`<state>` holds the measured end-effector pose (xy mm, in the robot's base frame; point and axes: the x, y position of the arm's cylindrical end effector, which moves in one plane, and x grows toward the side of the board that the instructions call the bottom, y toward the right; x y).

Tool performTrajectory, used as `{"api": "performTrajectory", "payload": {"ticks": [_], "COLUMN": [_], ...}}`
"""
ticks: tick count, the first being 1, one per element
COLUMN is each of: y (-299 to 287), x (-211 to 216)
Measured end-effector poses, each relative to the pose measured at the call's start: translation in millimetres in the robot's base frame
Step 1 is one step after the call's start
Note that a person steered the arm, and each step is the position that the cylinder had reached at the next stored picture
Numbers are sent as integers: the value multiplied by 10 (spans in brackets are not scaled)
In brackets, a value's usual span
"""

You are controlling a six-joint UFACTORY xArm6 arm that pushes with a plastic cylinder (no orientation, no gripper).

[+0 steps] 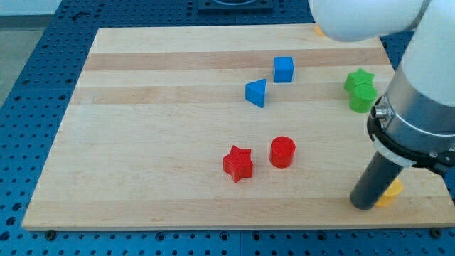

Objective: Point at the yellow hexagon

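Note:
A yellow block, its shape mostly hidden, lies near the board's bottom right corner. My dark rod stands right in front of it and covers its left part. My tip rests on the board, touching or nearly touching the yellow block's left side. Another yellow piece peeks out at the view's top edge, under the white arm; its shape cannot be made out.
A red star and a red cylinder sit mid-board. A blue cube and a blue triangle lie above them. A green star and another green block sit at the right, beside the arm.

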<state>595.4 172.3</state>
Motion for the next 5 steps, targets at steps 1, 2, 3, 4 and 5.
{"api": "performTrajectory", "payload": {"ticks": [1, 2, 3, 4, 5], "y": [4, -156, -237, -333, -439], "x": [-9, -489, -1105, -1706, -2210]}}
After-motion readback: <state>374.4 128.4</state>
